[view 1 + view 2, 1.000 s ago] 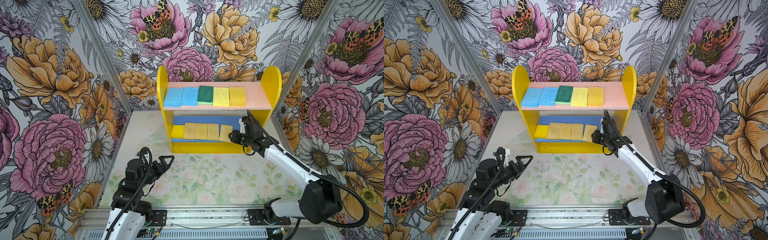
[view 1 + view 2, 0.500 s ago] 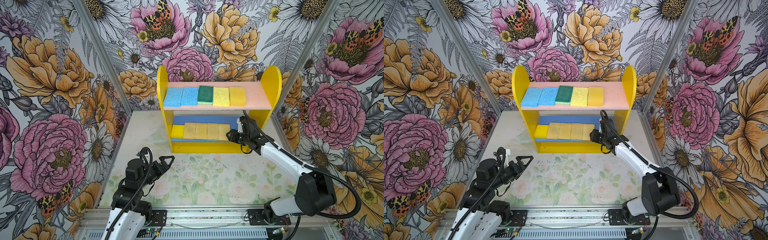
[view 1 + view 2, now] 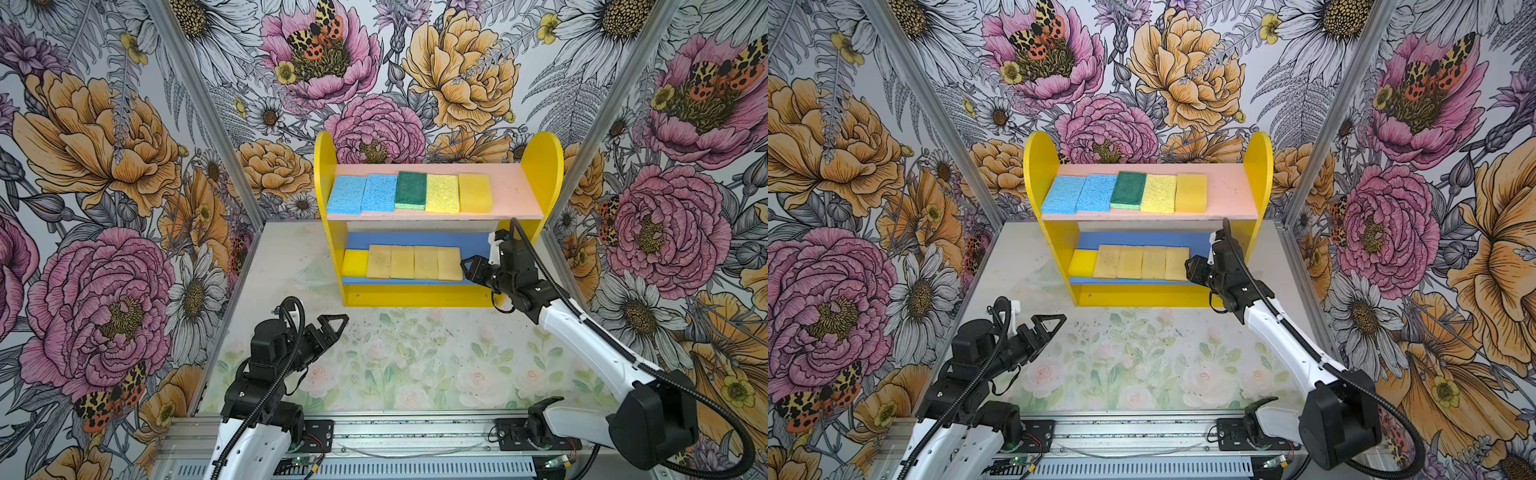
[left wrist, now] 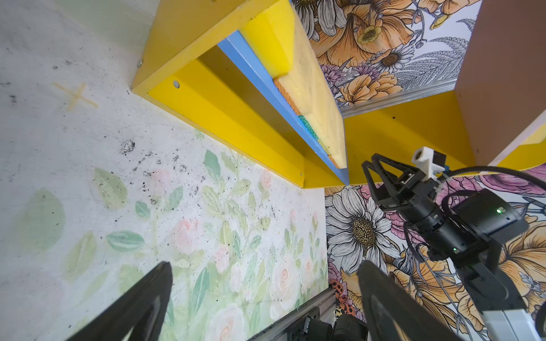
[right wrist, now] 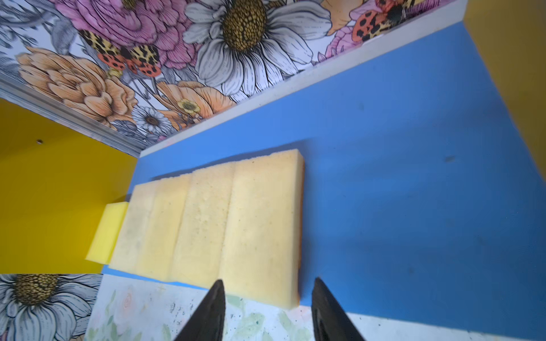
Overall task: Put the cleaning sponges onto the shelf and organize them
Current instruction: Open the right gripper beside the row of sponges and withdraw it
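Observation:
The shelf [image 3: 540,166] [image 3: 1258,166] stands at the back in both top views. On its pink upper board lie two light blue sponges [image 3: 347,194] [image 3: 379,192], a dark green one [image 3: 410,190], a porous pale yellow one [image 3: 442,193] and a tan-yellow one [image 3: 475,193]. The blue lower board holds a small bright yellow sponge [image 3: 355,262] and a flat row of tan-yellow sponges [image 3: 413,262] [image 5: 206,218]. My right gripper [image 3: 471,270] [image 5: 269,280] is open just in front of the row's right end, holding nothing. My left gripper [image 3: 334,328] [image 4: 265,265] hangs wide open and empty over the front left of the table.
A strip of bare blue board [image 5: 399,177] runs from the tan row to the shelf's right side panel. Flowered walls close in the left, back and right. The flowered table mat [image 3: 415,365] lies before the shelf, and a metal rail [image 3: 415,432] edges the front.
The rightmost tan-yellow sponge, tilted at my right gripper a second ago, now lies flat in the row. The right gripper has let go, opened wider and drawn back a little. The left arm is still.

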`<state>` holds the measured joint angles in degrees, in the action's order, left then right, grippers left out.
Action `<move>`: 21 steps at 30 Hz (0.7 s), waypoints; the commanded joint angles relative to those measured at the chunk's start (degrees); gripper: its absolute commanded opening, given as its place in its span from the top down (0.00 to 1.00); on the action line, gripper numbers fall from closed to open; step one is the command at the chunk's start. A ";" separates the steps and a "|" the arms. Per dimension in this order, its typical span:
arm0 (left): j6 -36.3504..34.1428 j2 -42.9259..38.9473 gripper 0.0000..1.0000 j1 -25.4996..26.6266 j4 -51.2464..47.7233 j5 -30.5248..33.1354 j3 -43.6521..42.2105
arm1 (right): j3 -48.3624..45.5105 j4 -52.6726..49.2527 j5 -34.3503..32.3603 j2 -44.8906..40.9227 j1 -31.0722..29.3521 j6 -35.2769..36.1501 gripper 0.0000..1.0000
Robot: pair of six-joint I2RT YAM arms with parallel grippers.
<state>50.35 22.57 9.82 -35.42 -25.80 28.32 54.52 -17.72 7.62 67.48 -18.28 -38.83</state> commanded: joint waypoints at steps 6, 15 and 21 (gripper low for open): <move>-2.01 -1.91 0.01 -0.73 -1.03 1.42 0.36 | -5.60 -12.04 3.58 -15.54 0.22 1.61 0.50; 0.70 2.46 0.01 -1.22 -8.69 14.86 3.25 | -2.27 -39.11 -18.77 -21.33 4.40 2.38 0.38; 1.09 5.15 0.01 -2.35 -12.01 29.99 8.19 | -3.39 -36.42 -22.66 -18.54 14.72 3.42 0.27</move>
<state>51.03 27.42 8.03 -45.10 -7.38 32.99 50.68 -53.43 -9.96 48.77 -6.68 -36.42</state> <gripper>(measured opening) 0.987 0.720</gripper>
